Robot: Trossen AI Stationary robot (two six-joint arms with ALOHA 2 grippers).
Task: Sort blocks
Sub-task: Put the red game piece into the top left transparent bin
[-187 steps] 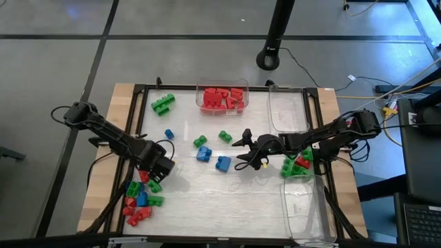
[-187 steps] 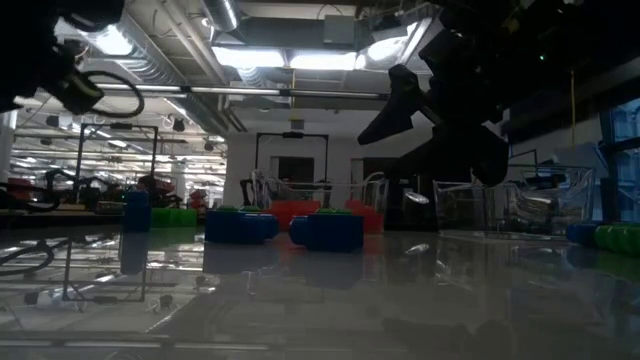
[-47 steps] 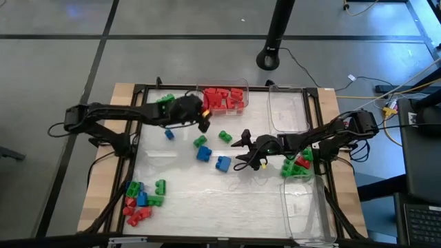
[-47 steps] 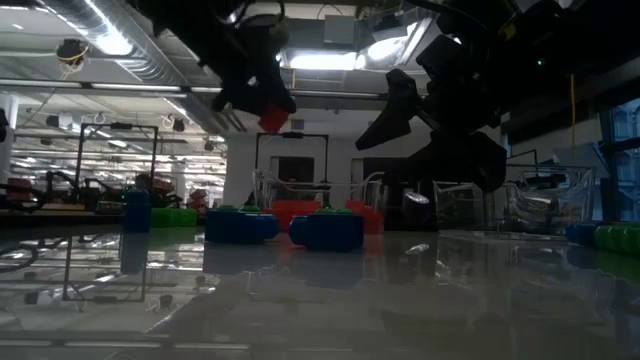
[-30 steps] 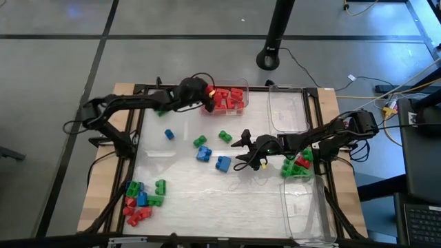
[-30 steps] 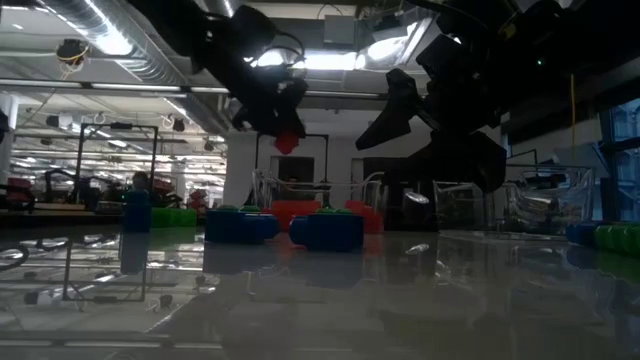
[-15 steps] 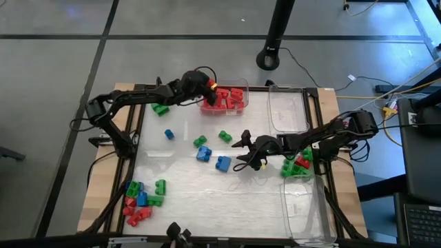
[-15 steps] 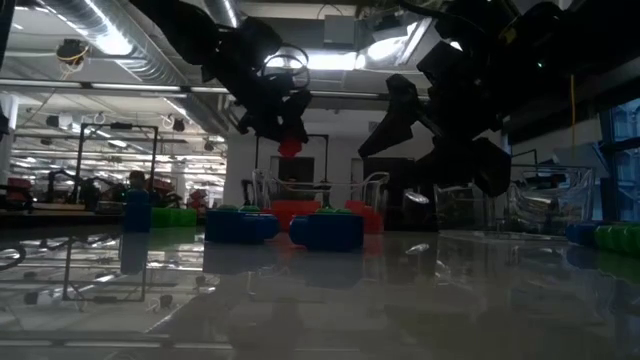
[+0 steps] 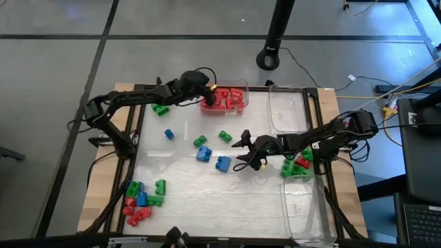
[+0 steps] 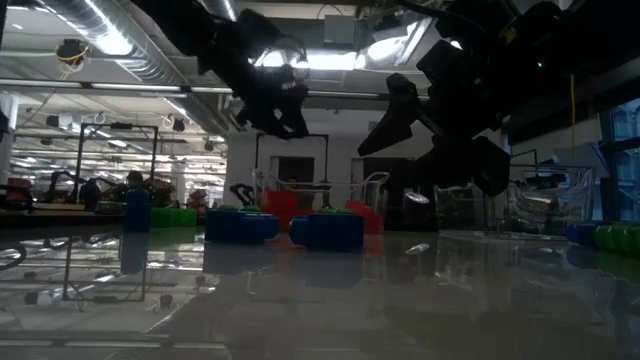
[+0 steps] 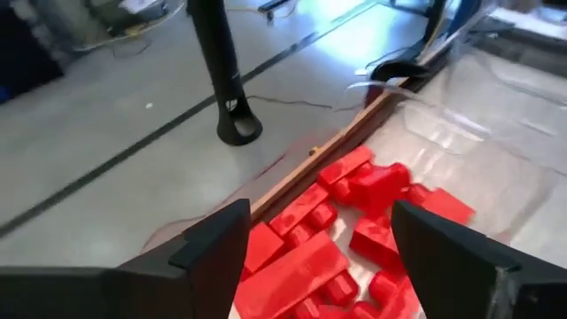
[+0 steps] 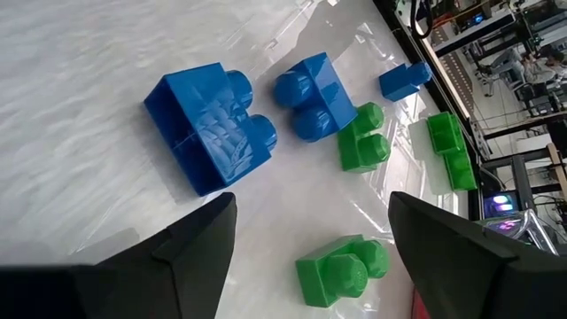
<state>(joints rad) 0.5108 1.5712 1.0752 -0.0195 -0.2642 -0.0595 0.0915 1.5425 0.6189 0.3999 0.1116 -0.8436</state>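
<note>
The right tool (image 9: 242, 151), fingers spread and empty, sits mid-frame; the blue brick (image 9: 223, 163) lies just left of it, nearer than the open, empty left tool (image 9: 209, 94) over the red-brick bin (image 9: 242, 83).

Below the left gripper (image 11: 314, 244), the red blocks (image 11: 354, 221) are partly cut off by the picture's edge.

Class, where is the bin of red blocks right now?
In the high view, the bin of red blocks sits at the table's far edge, under the left gripper.
</note>
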